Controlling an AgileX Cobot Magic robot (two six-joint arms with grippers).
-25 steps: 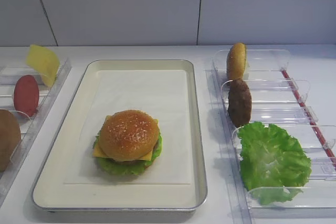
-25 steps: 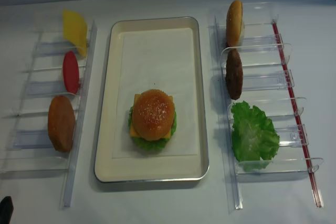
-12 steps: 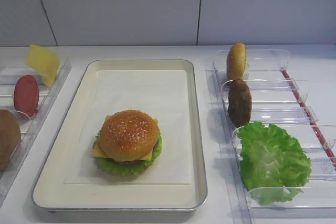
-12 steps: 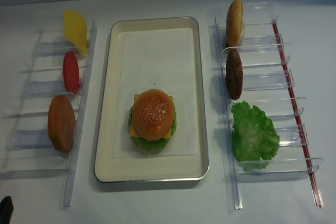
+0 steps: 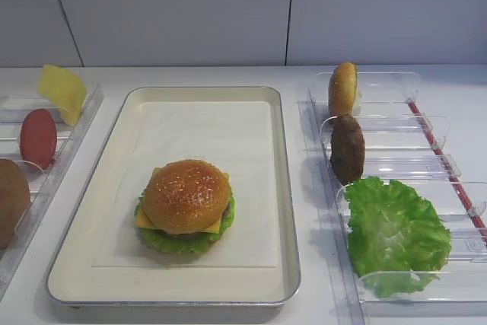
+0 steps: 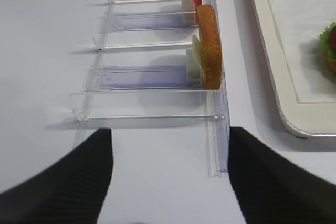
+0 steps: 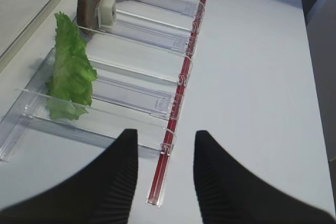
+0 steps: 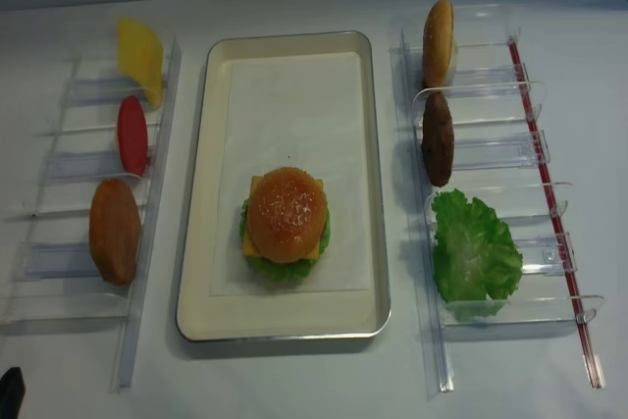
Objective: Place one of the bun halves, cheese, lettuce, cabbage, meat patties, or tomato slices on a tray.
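Observation:
On the tray (image 5: 202, 93) (image 8: 201, 193) stands a stacked burger: a sesame bun top (image 5: 186, 194) (image 8: 286, 213) over cheese and lettuce edges. The left rack holds a cheese slice (image 8: 140, 56), a tomato slice (image 8: 131, 134) and a plain bun half (image 8: 115, 231) (image 6: 209, 45). The right rack holds a bun half (image 8: 438, 41), a meat patty (image 8: 437, 138) and lettuce (image 8: 475, 252) (image 7: 71, 72). Cabbage is out of view. My left gripper (image 6: 170, 132) is open wide and empty, near the left rack's front end. My right gripper (image 7: 166, 134) hovers empty, narrowly open, over the right rack's front corner.
Clear plastic racks (image 8: 59, 193) (image 8: 510, 154) flank the tray on the white table. A red strip (image 7: 181, 87) runs along the right rack's outer side. A white wall stands behind the table.

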